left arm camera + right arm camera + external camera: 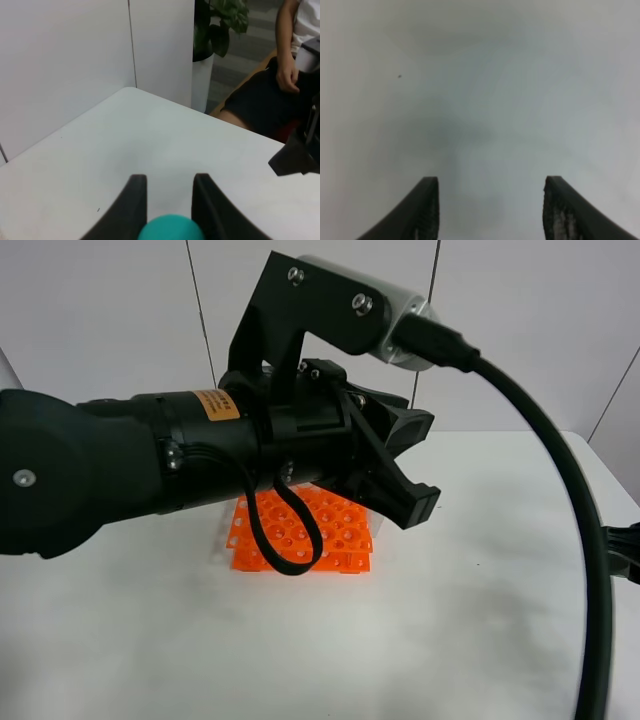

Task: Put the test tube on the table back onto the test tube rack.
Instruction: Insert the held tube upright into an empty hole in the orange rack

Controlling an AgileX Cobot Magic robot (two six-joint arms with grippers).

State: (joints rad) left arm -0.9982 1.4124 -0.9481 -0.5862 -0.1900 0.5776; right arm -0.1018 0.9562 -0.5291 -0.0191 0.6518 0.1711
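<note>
My left gripper (408, 492) is raised high above the table (470, 620), close to the exterior camera, over the right end of the orange test tube rack (335, 530). In the left wrist view its fingers (136, 200) are closed on a test tube, of which only the teal cap (170, 229) shows, between them. The tube's body is hidden. The left arm hides much of the rack. My right gripper (490, 182) is open and empty well above bare white tabletop (485, 100).
A thick black cable (560, 470) arcs from the left wrist camera down the right side. Part of the right arm (625, 552) shows at the right edge. A person (280, 85) and a potted plant (215, 30) are beyond the table's far corner.
</note>
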